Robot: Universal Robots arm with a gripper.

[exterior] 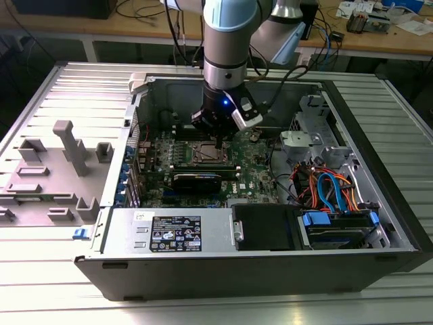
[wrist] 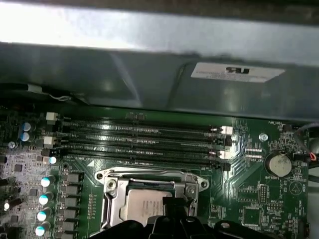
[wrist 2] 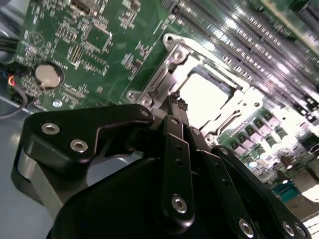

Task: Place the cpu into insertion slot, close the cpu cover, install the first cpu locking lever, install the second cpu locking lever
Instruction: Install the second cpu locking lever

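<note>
The cpu (wrist: 143, 207) lies flat in the insertion slot (exterior: 203, 154), its silvery top bright in the second wrist view (wrist 2: 204, 95). The cpu cover (wrist: 110, 191) is down around it, a dull metal frame (wrist 2: 175, 54) with the chip showing through its window. My gripper (exterior: 218, 139) hangs just over the socket's edge inside the open computer case. Its black fingers come together to a single tip (wrist 2: 177, 103) at the rim of the cover, with nothing between them. In the first wrist view the same tip (wrist: 172, 205) overlaps the chip's near side. I cannot make out the locking levers' positions.
Long black memory slots (wrist: 144, 137) run beside the socket, toward the case wall (wrist: 149, 84). A coin battery (wrist 2: 48, 74) sits on the green board. In the case are a power supply (exterior: 176, 233), coloured cables (exterior: 325, 186) and a drive bay (exterior: 338, 227). A grey fixture (exterior: 61, 162) stands outside.
</note>
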